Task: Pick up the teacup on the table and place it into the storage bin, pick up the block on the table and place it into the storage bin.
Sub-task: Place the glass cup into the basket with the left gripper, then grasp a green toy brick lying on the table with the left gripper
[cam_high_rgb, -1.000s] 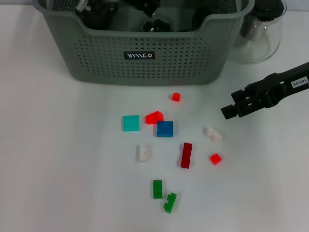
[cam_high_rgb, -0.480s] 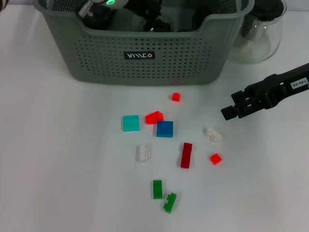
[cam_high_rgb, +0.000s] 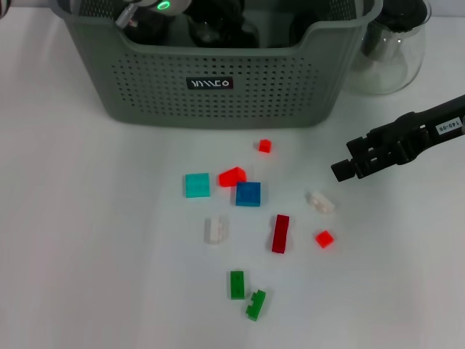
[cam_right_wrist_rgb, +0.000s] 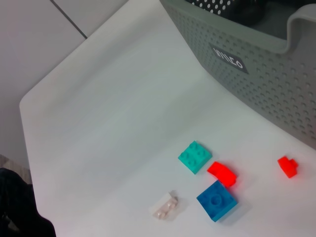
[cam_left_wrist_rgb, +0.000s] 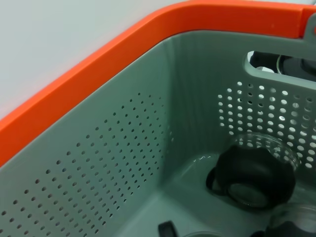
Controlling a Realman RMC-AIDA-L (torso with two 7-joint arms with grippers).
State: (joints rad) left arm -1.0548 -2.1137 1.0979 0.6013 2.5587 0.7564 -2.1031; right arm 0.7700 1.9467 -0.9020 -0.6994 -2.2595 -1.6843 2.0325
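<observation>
Left gripper (cam_high_rgb: 156, 9) inside storage bin (cam_high_rgb: 218, 109), clench state unreadable; lower gently clear of dark cups. Right gripper (cam_high_rgb: 341, 169) over bench (cam_high_rgb: 87, 240), state unreadable.

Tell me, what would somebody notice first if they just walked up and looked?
Probably the big grey-green perforated plastic storage bin at the far side of the white table, with dark things inside. Bright little plastic blocks lie scattered before it, such as a teal square block and a blue square block. The black right pincer hovers beside them.
</observation>
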